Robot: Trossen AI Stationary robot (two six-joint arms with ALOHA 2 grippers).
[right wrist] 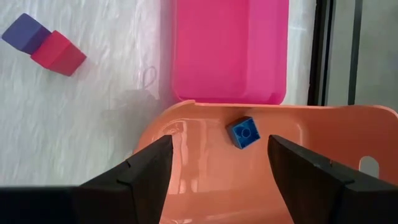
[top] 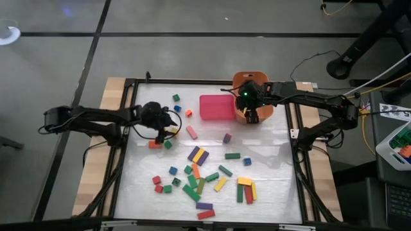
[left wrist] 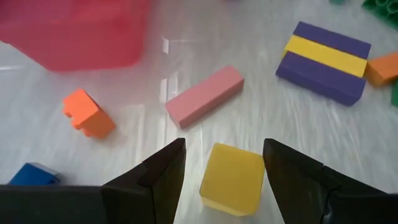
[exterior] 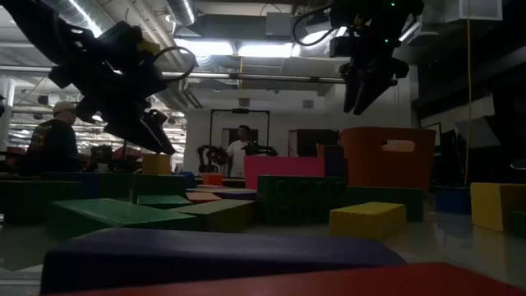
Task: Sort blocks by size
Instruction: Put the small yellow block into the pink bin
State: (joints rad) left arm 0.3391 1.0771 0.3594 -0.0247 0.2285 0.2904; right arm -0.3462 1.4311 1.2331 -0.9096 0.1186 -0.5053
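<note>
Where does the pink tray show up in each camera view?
High view: pink tray at the table's far side, left of the orange tub.
Low view: middle background, left of the tub.
Left wrist view: blurred red-pink shape in a corner.
Right wrist view: touching the tub's rim.
Shared landmark: the orange tub.

The left arm reaches in from the left side of the table, its left gripper [top: 162, 130] lowered near the left edge of the work surface with fingers spread apart. The right arm extends from the right toward the far side, where the right gripper [top: 251, 115] hangs raised, fingers wide apart.
</note>
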